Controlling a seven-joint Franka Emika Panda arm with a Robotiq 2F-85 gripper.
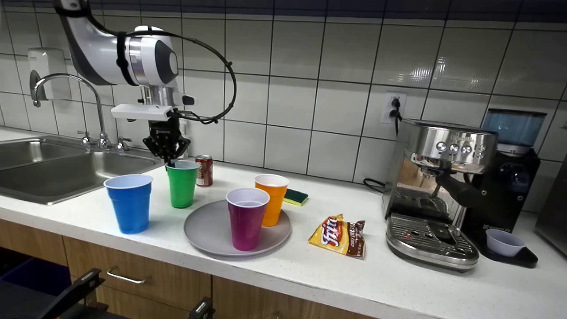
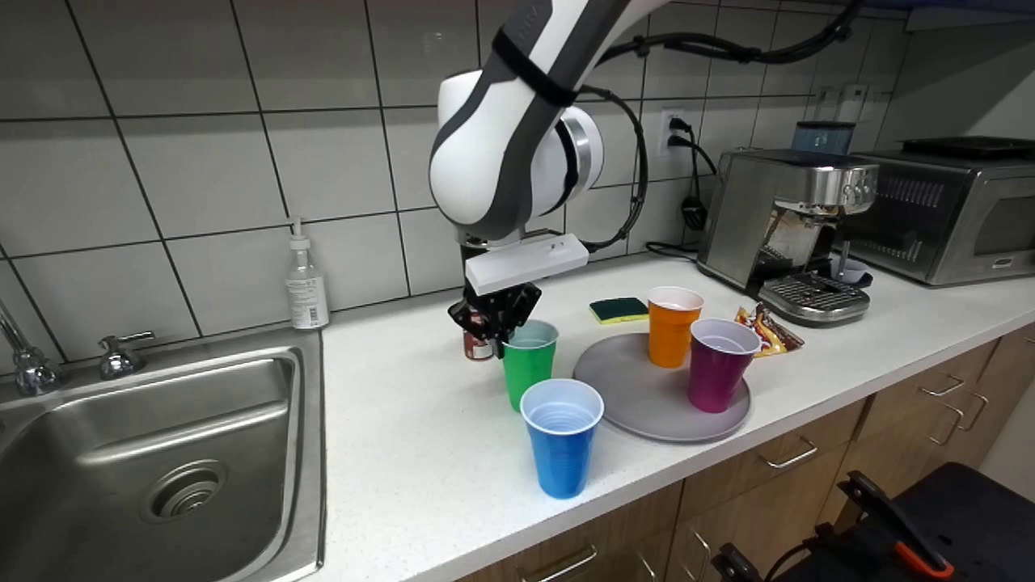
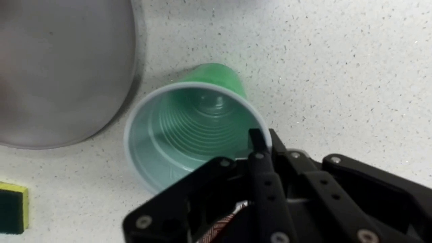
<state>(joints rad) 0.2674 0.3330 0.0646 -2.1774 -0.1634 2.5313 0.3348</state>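
Green outside and pale inside, a tall cup point(image 1: 182, 188) is being pinched at its rim by the black gripper point(image 3: 267, 141). One finger point(image 3: 258, 141) is being held inside the tall cup and the other outside, with the thin wall being squeezed between them. The tall cup is standing upright on the white counter point(image 2: 404, 453), to the right of the steel sink point(image 2: 310, 453). On its far side, a red can point(image 1: 204, 170) is being partly hidden by the gripper in the wrist view. On its near side, a blue cup point(image 1: 129, 208) is standing a little apart. To the right, two upright cups are being carried by a grey plate point(image 1: 206, 228): the purple cup point(image 1: 246, 223) on the near part, the orange cup point(image 1: 275, 199) on the far part. Beyond the plate, a green-and-yellow sponge point(image 1: 295, 197) is lying flat. Right of the plate, a crumpled snack bag point(image 1: 339, 237) is being shown in both exterior views. Farther right, a steel coffee machine point(image 2: 748, 218) is being backed by the tiled wall point(image 1: 292, 102).
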